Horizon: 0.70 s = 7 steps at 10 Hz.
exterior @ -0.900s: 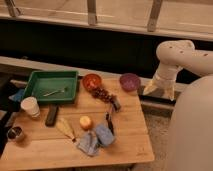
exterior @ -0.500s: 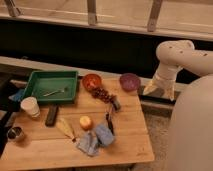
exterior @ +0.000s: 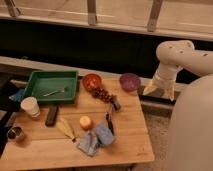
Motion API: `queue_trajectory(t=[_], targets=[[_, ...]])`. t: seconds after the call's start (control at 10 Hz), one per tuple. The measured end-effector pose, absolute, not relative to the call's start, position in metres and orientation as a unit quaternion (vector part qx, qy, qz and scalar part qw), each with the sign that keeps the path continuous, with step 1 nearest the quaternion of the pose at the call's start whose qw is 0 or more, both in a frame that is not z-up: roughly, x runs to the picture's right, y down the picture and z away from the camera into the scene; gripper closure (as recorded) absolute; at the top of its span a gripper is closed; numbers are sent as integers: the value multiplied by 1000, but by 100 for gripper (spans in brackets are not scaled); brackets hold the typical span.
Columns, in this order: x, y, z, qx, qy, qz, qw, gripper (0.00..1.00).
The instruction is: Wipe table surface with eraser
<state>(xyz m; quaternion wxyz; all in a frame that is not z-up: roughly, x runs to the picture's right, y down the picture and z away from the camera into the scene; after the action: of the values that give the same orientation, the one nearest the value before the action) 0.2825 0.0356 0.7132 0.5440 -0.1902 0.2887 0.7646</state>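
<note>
Tabletop [exterior: 127, 137]: light wooden planks with rounded corners, crowded with small things, bare mostly along the right front.
Front edge: a crumpled blue cloth [exterior: 97, 139] lies near the front, with an orange fruit [exterior: 86, 121] just behind it and a small metal cup [exterior: 16, 133] at the front left corner.
Eraser [exterior: 51, 115]: flat dark block lying on the wood on the view's left, just beside the white cup [exterior: 30, 106] and just in front of the green tray [exterior: 50, 86]; nothing rests on it.
Eraser axis: long side runs roughly front to back, so its narrow width lies across the table.
Far side: red bowl [exterior: 92, 81], grapes [exterior: 102, 94] and purple bowl [exterior: 130, 81] stand along the back.
Gripper [exterior: 160, 92]: hangs past the table's far right corner, just beyond the purple bowl, fingers spread and empty.
Key relation: the eraser lies well apart from the fingers, across the table to the view's left and nearer the front, with bowls and grapes between.
Likely need: a long reach over the clutter, jaws turned to close across the narrow width.
Backdrop: dark low wall, pale floor beyond.
</note>
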Motion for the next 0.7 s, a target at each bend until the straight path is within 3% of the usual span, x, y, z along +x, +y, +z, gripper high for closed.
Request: queue_trajectory(t=[0.7], targets=[[282,36,713,-190,289,765,544,20]])
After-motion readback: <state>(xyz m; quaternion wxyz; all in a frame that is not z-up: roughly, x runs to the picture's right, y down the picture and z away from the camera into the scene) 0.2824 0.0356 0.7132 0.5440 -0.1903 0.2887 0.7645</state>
